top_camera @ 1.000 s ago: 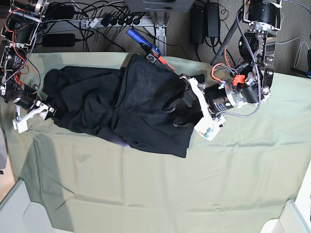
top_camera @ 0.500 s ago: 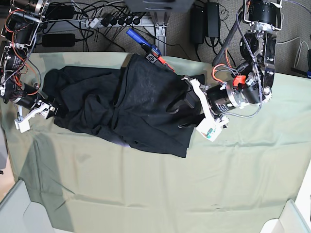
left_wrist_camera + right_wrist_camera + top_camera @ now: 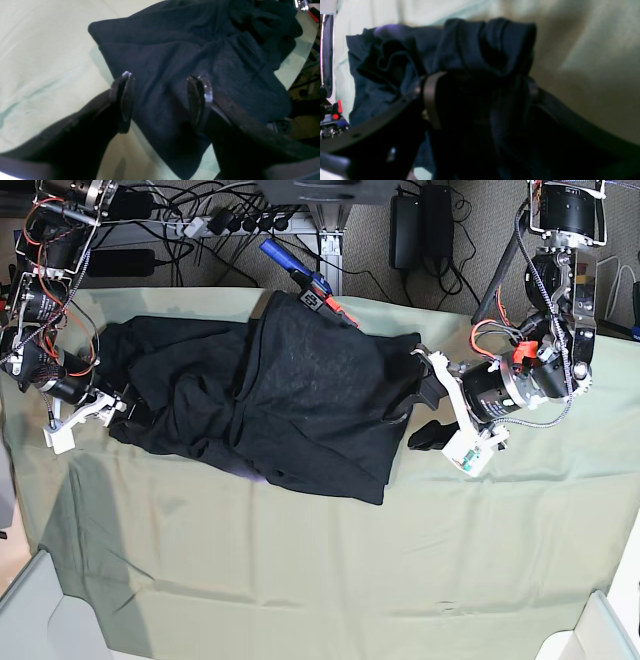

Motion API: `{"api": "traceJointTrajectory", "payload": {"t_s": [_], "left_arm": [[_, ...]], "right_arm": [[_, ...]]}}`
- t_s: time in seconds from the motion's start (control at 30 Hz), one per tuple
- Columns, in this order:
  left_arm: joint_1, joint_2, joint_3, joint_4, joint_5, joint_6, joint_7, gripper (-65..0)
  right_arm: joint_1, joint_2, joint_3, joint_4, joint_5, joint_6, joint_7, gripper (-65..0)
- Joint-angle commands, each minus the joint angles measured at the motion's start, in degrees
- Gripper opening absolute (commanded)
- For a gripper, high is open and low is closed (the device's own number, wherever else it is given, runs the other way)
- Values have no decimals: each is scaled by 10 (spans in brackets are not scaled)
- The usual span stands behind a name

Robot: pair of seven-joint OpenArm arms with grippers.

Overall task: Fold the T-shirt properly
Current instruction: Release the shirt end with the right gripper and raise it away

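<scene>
Left gripper (image 3: 161, 100) slides right of frame — wide apart, empty; right gripper (image 3: 480, 100) inches rightward over black T-shirt (image 3: 310, 390) — jaws wide, grip unclear.

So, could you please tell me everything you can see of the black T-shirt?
The T-shirt is black, soft-looking cloth, lying crumpled and unfolded on the pale green table cloth. Toward the base view's right it spreads broad and fairly smooth, with one corner pointing to the near side; toward the left it bunches into a lumpy, wrinkled stretch. A bit of purple shows at its near edge. The left pincer stands open over the broad part; whether the right one touches the bunched end, I cannot tell.
</scene>
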Motion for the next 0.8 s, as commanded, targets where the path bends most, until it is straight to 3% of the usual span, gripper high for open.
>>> {"api": "traceJointTrajectory", "payload": {"t_s": [0.0,0.2,0.23,0.4,0.43,0.77], "left_arm": [[-9,-5,-6,8,-8,-12,-13,-280],[-9,-4,-13,1,-8,-12,-17,-280],[-9,-4,-13,1,-8,-12,-17,-280],[-9,-4,-13,1,-8,-12,-17,-280],[-9,-4,-13,1,-8,-12,-17,-280],[-9,-5,-14,1,-2,-12,-17,-280]], "right_arm": [[2,3,-2,2,-9,44,-21,-260],[2,3,-2,2,-9,44,-21,-261],[2,3,-2,2,-9,44,-21,-288],[3,3,-1,2,-9,44,-21,-632],[3,4,-1,2,-9,44,-21,-650],[3,11,2,6,0,44,-18,-650]]}}
